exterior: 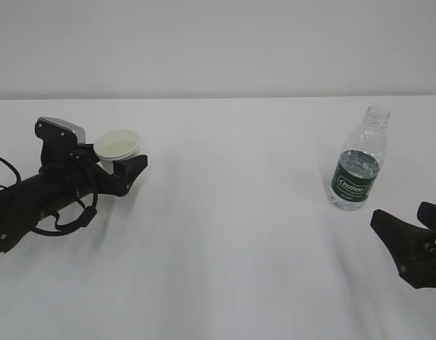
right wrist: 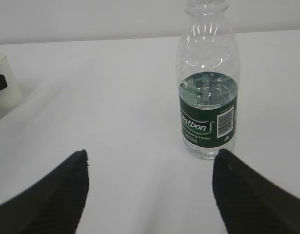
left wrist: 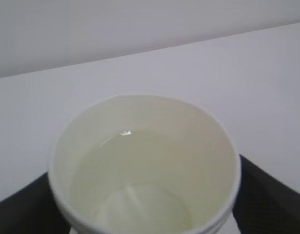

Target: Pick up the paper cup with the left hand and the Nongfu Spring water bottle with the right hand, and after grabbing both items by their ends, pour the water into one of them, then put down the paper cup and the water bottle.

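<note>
The paper cup [exterior: 118, 144] stands on the white table at the left, with pale liquid inside it in the left wrist view [left wrist: 140, 141]. My left gripper [exterior: 123, 161] is open, and its black fingers [left wrist: 269, 195] flank the cup low on both sides, wider apart than the rim. The C'estbon water bottle [exterior: 358, 166] stands upright and capless at the right, part full, its green label [right wrist: 207, 119] facing me. My right gripper [exterior: 407, 219] is open and empty, a short way in front of the bottle; the bottle stands just beyond the right fingertip of the gripper [right wrist: 152, 155].
The white table [exterior: 232, 212] runs back to a plain pale wall. The cup [right wrist: 6, 92] shows at the far left edge of the right wrist view, with a dark bit of the left gripper against it.
</note>
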### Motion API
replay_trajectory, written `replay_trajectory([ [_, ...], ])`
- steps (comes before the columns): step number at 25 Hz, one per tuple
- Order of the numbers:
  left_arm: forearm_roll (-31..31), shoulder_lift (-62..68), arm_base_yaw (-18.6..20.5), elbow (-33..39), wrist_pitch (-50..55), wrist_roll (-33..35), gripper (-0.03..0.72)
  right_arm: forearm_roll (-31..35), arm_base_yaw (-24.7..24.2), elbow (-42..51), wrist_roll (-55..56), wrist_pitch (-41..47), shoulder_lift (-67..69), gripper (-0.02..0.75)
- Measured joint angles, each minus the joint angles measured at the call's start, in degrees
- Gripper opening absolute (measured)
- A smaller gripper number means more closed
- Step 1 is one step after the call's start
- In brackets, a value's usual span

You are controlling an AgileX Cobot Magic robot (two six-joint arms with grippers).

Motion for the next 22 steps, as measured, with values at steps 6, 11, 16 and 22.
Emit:
replay_trajectory([
  [6, -0.29, 0.00, 0.00, 2.05, -0.21, 0.00, 0.690, 0.00, 0.00, 0.00, 0.00, 0.00, 0.00, 0.592],
  [11, -0.34, 0.00, 0.00, 2.85, -0.22, 0.00, 0.691, 0.00, 0.00, 0.00, 0.00, 0.00, 0.00, 0.592],
  [16, -0.56, 0.00, 0.00, 3.45, -0.32, 0.00, 0.691, 0.00, 0.00, 0.00, 0.00, 0.00, 0.00, 0.592],
  [22, -1.13, -1.30, 0.00, 5.46, -0.32, 0.00, 0.691, 0.00, 0.00, 0.00, 0.00, 0.00, 0.00, 0.592],
])
